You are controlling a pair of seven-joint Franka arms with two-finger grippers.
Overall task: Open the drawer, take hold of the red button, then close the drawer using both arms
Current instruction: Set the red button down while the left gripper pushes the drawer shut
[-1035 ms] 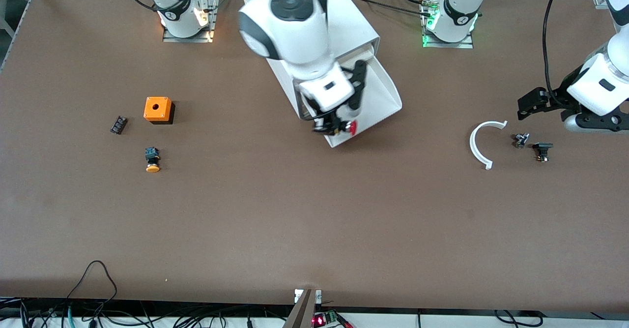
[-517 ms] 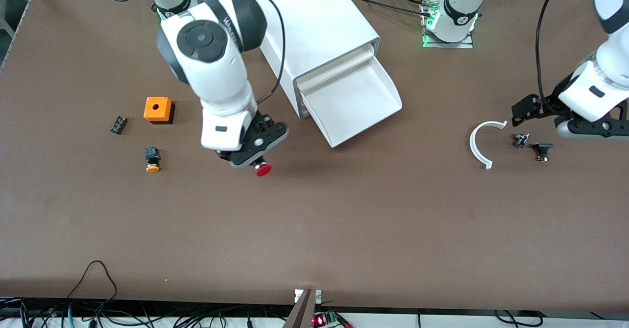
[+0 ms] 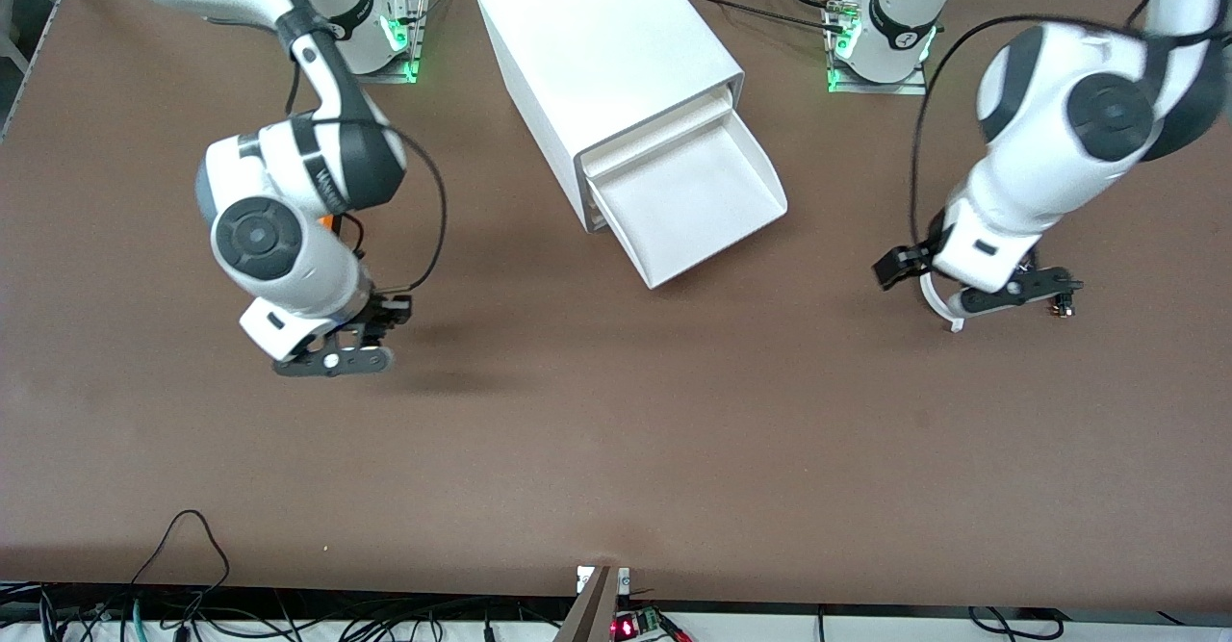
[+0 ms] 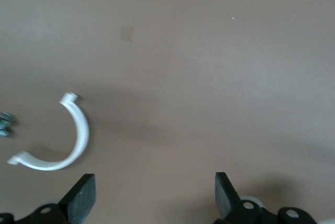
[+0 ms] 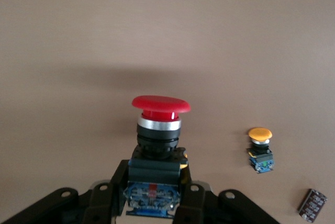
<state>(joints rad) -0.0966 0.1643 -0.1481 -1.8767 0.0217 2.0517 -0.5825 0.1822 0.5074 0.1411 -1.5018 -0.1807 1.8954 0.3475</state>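
Note:
The drawer (image 3: 688, 204) stands pulled out of the white cabinet (image 3: 606, 55) and its tray shows nothing inside. My right gripper (image 3: 335, 355) is shut on the red button's black body (image 5: 155, 172), with the red cap (image 5: 160, 104) sticking out past the fingertips, above the table at the right arm's end. The button is hidden under the gripper in the front view. My left gripper (image 3: 1015, 291) is open and holds nothing, over the table at a white curved piece (image 3: 938, 305); its fingers (image 4: 84, 195) stand wide apart.
A yellow-orange capped button (image 5: 260, 148) and a small black part (image 5: 312, 205) lie near the right gripper. The orange box (image 3: 330, 223) is mostly hidden by the right arm. The white curved piece (image 4: 73, 140) and small parts (image 3: 1062, 305) lie under the left gripper.
My right gripper lifted the red button from the drawer and carried it toward the right arm's end. My left arm swung toward the drawer, over the white curved piece.

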